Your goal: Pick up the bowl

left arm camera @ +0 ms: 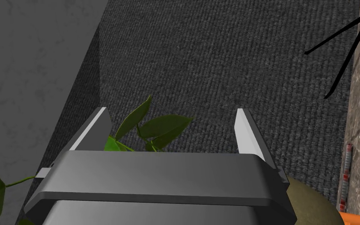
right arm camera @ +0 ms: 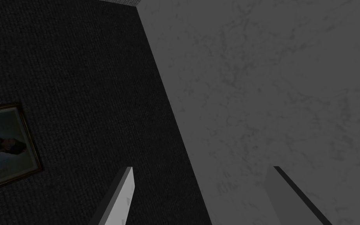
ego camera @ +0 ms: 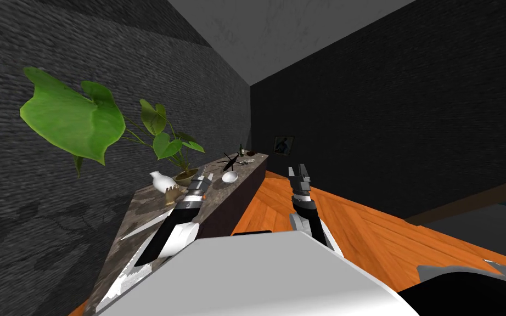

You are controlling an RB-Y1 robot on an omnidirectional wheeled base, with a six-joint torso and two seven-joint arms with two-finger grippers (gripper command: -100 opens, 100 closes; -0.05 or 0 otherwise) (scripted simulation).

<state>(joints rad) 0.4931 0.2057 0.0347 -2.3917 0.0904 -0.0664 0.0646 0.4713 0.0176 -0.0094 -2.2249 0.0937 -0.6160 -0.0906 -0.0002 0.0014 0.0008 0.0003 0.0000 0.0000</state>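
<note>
A small white bowl (ego camera: pixel 230 176) sits on the long stone-topped counter (ego camera: pixel 136 211) that runs along the left wall. My left gripper (ego camera: pixel 204 174) hovers over the counter just left of the bowl, apart from it. In the left wrist view this gripper (left arm camera: pixel 171 125) is open, its fingers (left arm camera: pixel 247 133) pointing at the dark wall with plant leaves (left arm camera: pixel 152 127) beyond them and nothing between them. My right gripper (ego camera: pixel 299 170) is raised over the orange floor, open (right arm camera: pixel 202 187) and empty.
On the counter stand a white vase (ego camera: pixel 161 182), a potted plant (ego camera: pixel 185 176) with big green leaves (ego camera: pixel 73 118), a black spindly ornament (ego camera: pixel 230 161) and a bottle (ego camera: pixel 241 149). The pot's rim (left arm camera: pixel 308 199) lies beside my left gripper. Orange wood floor (ego camera: pixel 389 230) spreads to the right.
</note>
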